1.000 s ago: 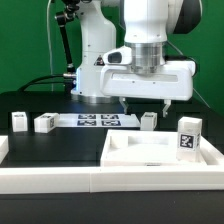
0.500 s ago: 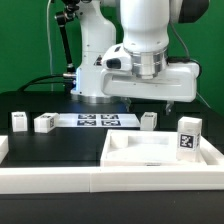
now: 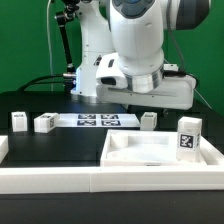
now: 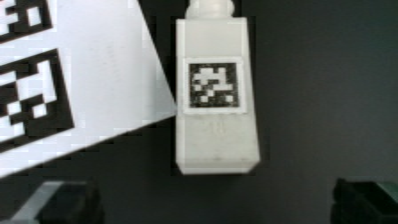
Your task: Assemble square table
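My claw (image 4: 217,205) hangs wide open, nothing between its fingertips (image 4: 63,200), above a tagged leg (image 4: 217,95) lying on the black worktop (image 4: 320,60) just beside the marker board (image 4: 71,90). In the exterior view the square table top (image 3: 160,155) sits at five o'clock. One leg is at its eleven o'clock, a fourth leg (image 3: 190,135) at its two o'clock corner, and two more legs (image 3: 19,121) (image 3: 45,123) at the board's nine.

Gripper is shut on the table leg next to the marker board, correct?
Not shut: the gripper is open, its fingers wide apart and clear of the table leg. The wrist view shows this. The leg does lie next to the marker board.
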Motion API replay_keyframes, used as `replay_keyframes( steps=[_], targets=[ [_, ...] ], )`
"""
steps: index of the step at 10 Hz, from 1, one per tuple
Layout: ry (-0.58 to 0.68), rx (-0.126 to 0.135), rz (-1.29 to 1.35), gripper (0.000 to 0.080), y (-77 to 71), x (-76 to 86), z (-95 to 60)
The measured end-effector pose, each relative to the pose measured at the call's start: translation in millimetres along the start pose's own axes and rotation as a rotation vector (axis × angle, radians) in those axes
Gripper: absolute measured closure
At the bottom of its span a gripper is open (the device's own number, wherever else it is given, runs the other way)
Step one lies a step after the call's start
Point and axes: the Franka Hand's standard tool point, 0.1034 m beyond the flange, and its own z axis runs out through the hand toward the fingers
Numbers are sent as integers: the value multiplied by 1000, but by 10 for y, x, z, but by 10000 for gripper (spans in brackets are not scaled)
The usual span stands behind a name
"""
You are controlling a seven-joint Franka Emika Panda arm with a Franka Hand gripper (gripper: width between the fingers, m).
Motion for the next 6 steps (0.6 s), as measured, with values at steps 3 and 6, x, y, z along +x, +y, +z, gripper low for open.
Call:
replay_keyframes(
  steps=[3,6],
  targets=[
    [-96,1,14,151,29,102,11],
    [-85,14,-46,151,12,123,62]
  ],
)
